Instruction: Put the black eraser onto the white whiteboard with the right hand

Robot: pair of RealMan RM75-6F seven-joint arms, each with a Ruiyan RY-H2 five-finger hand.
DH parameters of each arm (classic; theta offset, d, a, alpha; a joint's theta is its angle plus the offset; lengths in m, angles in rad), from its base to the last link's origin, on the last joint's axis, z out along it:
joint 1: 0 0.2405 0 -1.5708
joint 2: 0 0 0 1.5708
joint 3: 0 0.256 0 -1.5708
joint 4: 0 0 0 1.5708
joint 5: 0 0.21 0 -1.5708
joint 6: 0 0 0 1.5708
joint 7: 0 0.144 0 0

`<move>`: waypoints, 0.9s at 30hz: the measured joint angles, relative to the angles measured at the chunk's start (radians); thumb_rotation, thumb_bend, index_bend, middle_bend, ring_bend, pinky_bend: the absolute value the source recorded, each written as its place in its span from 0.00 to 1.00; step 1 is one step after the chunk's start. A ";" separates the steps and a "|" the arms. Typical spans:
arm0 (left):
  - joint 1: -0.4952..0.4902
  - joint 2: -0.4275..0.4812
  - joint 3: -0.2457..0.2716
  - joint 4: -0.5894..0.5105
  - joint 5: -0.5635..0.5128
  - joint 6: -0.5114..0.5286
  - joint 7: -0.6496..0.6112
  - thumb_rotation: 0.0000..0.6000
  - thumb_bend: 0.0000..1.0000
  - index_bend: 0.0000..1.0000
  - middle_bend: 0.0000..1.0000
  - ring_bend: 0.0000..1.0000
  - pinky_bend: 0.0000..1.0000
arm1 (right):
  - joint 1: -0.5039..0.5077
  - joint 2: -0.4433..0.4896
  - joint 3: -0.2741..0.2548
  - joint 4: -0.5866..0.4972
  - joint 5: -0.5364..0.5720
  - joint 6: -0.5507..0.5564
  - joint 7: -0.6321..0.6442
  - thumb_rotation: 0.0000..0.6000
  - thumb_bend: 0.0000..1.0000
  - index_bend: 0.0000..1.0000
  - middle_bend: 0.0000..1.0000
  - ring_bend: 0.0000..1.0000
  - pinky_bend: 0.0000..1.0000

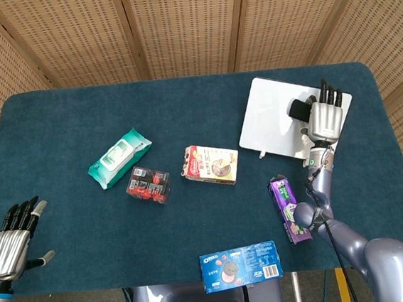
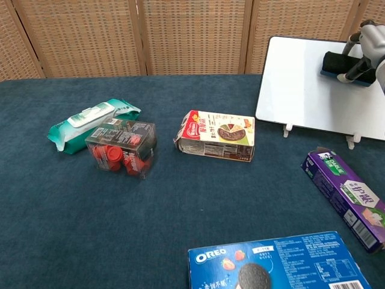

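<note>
Robot hand [image 1: 323,119], upper right, grips the eraser [image 1: 298,109] on the whiteboard [image 1: 270,119]; I'd spread the fingers gently, then lift straight up.

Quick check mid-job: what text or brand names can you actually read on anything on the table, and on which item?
"OREO": blue cookie box.
Purple box: large white characters, unreadable.
Red-and-white snack box: print too small.
Green wipes pack: label blurred.
Clear pack of red items: dark label illegible.
Whiteboard: no writing visible.

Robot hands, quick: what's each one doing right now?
Left robot hand: open, holding nothing.
Right robot hand: fingers around the black eraser on the whiteboard, apparently holding it.
</note>
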 measured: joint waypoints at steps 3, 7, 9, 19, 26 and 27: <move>0.000 0.000 0.000 -0.001 -0.001 -0.001 0.001 1.00 0.14 0.00 0.00 0.00 0.00 | -0.002 -0.001 0.001 0.004 -0.007 -0.004 0.010 1.00 0.31 0.42 0.00 0.00 0.00; -0.001 0.002 0.001 -0.003 -0.002 -0.004 0.000 1.00 0.14 0.00 0.00 0.00 0.00 | -0.004 -0.001 0.005 0.007 -0.012 -0.007 0.015 1.00 0.31 0.42 0.00 0.00 0.00; -0.001 0.002 0.001 -0.003 -0.003 -0.005 -0.001 1.00 0.14 0.00 0.00 0.00 0.00 | -0.004 -0.002 0.006 0.009 -0.014 -0.007 0.015 1.00 0.28 0.42 0.00 0.00 0.00; -0.001 0.004 0.001 -0.005 -0.006 -0.006 0.001 1.00 0.14 0.00 0.00 0.00 0.00 | -0.008 -0.003 0.014 0.009 -0.017 -0.021 0.013 1.00 0.26 0.42 0.00 0.00 0.00; -0.001 0.004 0.002 -0.005 -0.006 -0.006 0.001 1.00 0.14 0.00 0.00 0.00 0.00 | -0.009 0.000 0.019 0.006 -0.019 -0.023 0.011 1.00 0.26 0.42 0.00 0.00 0.00; -0.002 0.004 0.002 -0.005 -0.006 -0.006 0.001 1.00 0.14 0.00 0.00 0.00 0.00 | -0.009 0.000 0.020 0.006 -0.019 -0.023 0.011 1.00 0.26 0.42 0.00 0.00 0.00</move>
